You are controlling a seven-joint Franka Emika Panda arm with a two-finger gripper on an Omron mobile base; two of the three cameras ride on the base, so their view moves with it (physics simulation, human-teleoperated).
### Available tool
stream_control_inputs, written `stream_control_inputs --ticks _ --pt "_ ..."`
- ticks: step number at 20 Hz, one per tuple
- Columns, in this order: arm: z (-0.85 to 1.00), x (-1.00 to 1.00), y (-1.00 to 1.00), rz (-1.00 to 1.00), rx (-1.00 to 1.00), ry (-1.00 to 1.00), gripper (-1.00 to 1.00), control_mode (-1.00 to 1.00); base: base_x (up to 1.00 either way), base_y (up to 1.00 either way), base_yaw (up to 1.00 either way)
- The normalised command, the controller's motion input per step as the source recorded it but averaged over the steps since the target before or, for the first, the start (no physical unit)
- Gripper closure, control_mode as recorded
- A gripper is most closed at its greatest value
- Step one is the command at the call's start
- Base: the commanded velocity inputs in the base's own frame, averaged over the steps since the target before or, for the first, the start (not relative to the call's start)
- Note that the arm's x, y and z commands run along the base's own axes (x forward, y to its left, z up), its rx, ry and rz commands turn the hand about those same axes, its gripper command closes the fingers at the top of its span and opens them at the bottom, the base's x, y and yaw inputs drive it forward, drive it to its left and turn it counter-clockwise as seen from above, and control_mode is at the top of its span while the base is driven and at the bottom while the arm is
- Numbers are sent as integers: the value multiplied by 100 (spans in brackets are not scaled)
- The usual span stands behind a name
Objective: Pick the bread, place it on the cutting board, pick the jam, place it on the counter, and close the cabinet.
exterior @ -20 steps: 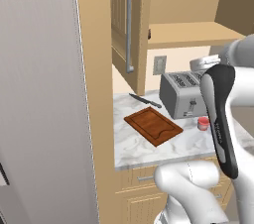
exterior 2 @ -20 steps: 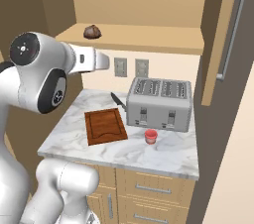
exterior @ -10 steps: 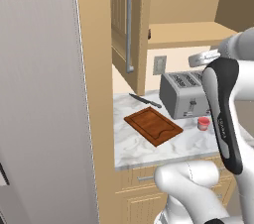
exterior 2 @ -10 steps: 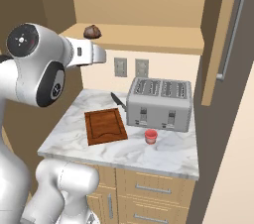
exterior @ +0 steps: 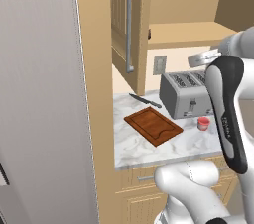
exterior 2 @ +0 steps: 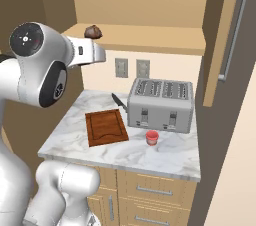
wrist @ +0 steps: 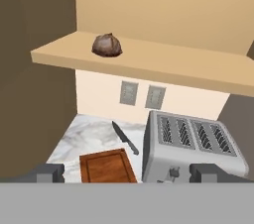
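Arm raised nearer bread (wrist: 106,45), fingers (wrist: 48,172) spread

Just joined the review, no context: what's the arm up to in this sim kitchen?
The arm is raised toward the open cabinet, its pincer open and holding nothing, aimed at the bread on the cabinet shelf. The cutting board lies bare on the counter with a knife behind it. The jam already stands on the counter in front of the toaster. Nothing has been picked up yet.

No readable text, label, brand, number or sign appears on anything except the arm, which bears the brand name FRANKA.
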Motion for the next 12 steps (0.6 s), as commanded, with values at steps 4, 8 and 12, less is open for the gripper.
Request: stream_control_inputs --ticks 4,8,12 --pt "0 8 0 1 0 0 -100 -100 0 0 0" --pt "0 21 8 0 0 0 -100 -100 0 0 0" --pt "0 31 19 0 0 0 -100 -100 0 0 0"
